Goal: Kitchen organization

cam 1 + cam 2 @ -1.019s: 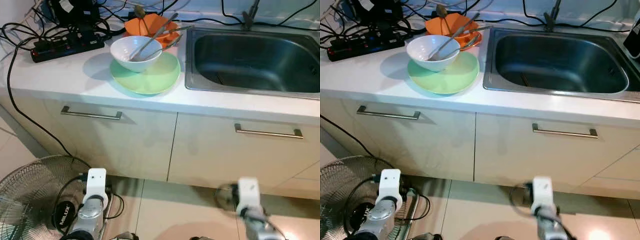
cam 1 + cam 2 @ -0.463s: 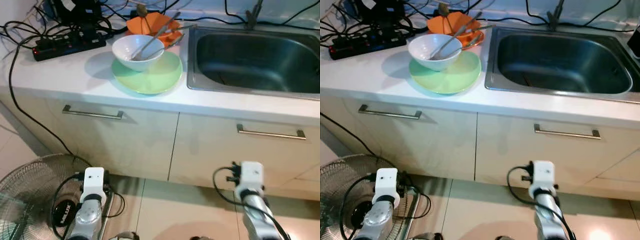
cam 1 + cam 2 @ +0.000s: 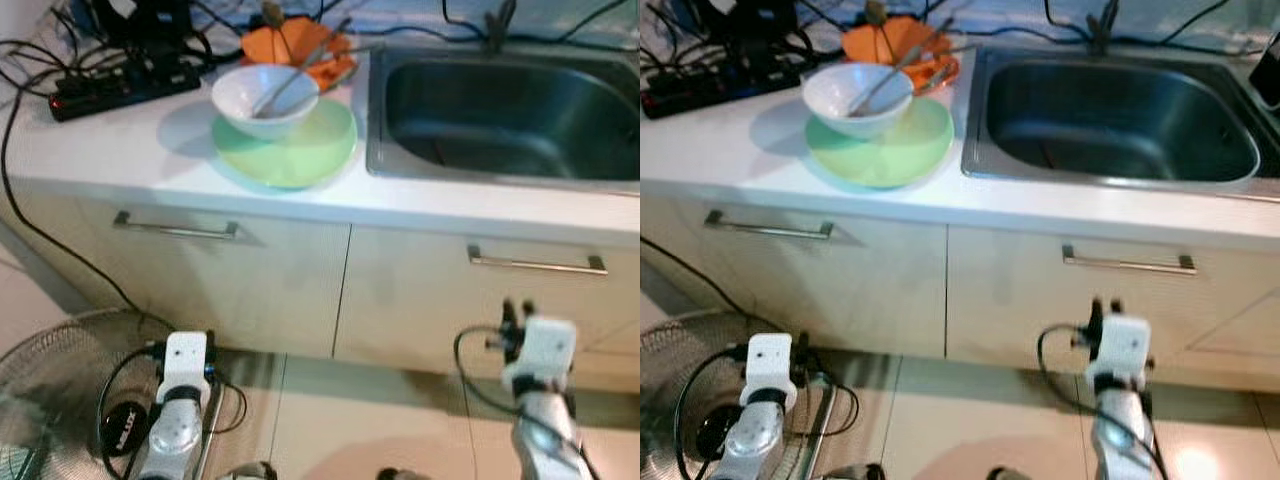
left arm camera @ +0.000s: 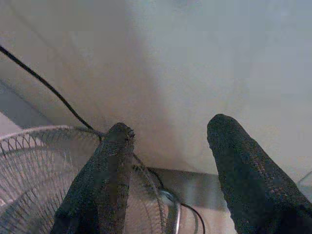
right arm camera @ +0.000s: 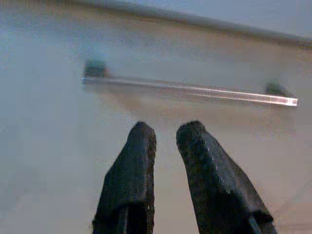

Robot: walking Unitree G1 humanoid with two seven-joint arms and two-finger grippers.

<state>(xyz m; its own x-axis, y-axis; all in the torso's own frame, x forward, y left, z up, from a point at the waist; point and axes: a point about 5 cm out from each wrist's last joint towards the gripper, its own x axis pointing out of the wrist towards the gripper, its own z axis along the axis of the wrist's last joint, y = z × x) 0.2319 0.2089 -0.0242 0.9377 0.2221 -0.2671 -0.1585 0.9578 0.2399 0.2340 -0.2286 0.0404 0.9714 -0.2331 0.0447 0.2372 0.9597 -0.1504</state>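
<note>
Dishes are sitting up on the counter, well above and ahead of both end effectors: a white bowl with utensils leaning in it is resting on a green plate, and an orange dish is lying just behind. They are probably stacked beside the sink so they can go in for washing.

Right end effector is pointing at the right-hand drawer handle, which is lying just ahead of and above its tips; its fingers are nearly closed with a narrow gap, gripping nothing. I judge it is rising past that handle toward the counter top. Bare cabinet front surrounds the handle, so there is room to pass.

Left end effector is hanging low with fingers spread wide and empty. A floor fan and a black cable are lying close below and beside it, crowding that side.
</note>
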